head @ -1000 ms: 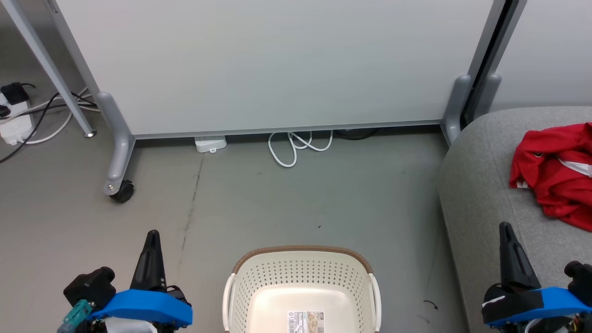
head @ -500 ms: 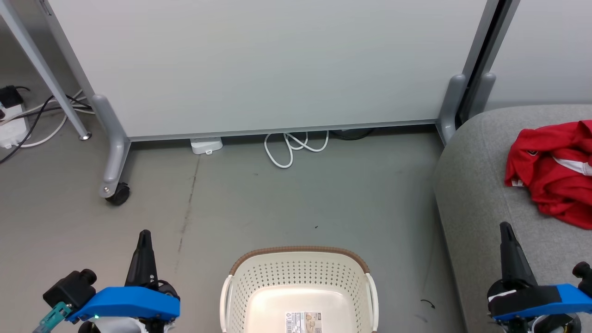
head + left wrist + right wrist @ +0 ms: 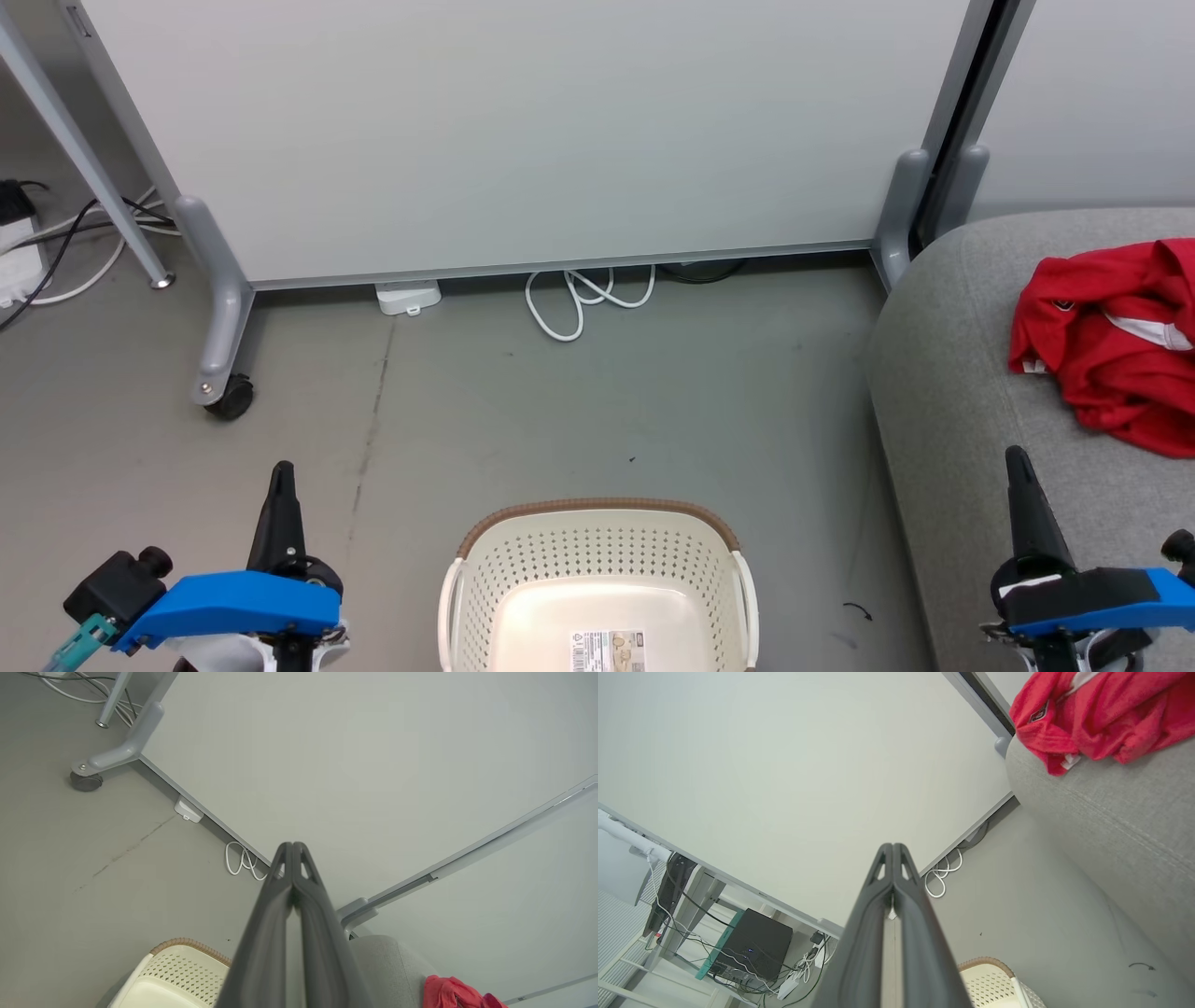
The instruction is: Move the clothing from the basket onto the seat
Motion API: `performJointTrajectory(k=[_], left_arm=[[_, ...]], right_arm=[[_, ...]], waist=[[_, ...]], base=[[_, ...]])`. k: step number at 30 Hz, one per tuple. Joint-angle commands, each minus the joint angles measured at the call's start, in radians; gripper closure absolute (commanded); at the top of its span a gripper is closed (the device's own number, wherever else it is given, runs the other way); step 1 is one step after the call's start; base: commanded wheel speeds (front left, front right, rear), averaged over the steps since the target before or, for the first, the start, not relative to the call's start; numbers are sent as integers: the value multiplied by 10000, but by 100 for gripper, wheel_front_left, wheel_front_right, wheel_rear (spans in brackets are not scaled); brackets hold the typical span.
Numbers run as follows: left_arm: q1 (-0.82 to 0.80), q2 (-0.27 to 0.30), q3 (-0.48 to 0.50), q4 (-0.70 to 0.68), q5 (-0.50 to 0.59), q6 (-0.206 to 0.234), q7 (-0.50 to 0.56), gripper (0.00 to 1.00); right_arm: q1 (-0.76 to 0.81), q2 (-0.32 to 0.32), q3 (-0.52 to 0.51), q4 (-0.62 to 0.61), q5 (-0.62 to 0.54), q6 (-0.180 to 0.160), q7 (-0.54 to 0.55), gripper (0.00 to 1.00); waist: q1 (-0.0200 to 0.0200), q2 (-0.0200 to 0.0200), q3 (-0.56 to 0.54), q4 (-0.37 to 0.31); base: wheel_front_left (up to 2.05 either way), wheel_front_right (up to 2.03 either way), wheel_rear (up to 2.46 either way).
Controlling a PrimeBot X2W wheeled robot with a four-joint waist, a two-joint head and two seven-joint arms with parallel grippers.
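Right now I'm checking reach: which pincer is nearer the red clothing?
The right pincer: in the head view its tip overlaps the grey seat that holds the red clothing. The left pincer is on the basket's far side, over the floor.

1. This is an office or lab workroom, not a home: a pale partition panel point(image 3: 523, 131) on grey metal feet with a castor point(image 3: 231, 399) closes off the space.
2. The floor point(image 3: 560, 411) is bare grey with a dark seam.
3. A loose white cable point(image 3: 579, 303) and a power strip point(image 3: 9, 271) lie along its edges.
4. A black computer box point(image 3: 752, 947) sits under a metal-framed surface point(image 3: 738, 881) hung with wires.
5. The grey upholstered seat point(image 3: 971, 392) is the one homely piece.
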Motion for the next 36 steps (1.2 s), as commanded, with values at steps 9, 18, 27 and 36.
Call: performJointTrajectory(k=[9,18,27,36], left_arm=[[-287,11,188,-217,-1201,-80,292,100],[-306,8,311,-275,-2204,-106,545,100],[-327,6,417,-329,-3124,-137,791,100],[-347,5,504,-380,-3979,-150,994,100]], right_arm=[[-328,-71,18,-42,1246,4,287,100],[-376,-75,31,-5,2257,5,541,100],[-419,-79,42,29,3201,5,782,100],[-472,-82,54,63,4054,6,993,100]], waist=[[-1,0,-13,-77],[-1,0,-27,-155],[-1,0,-40,-234],[-1,0,-54,-312]], base=[[0,0,0],[0,0,0],[0,0,0],[0,0,0]])
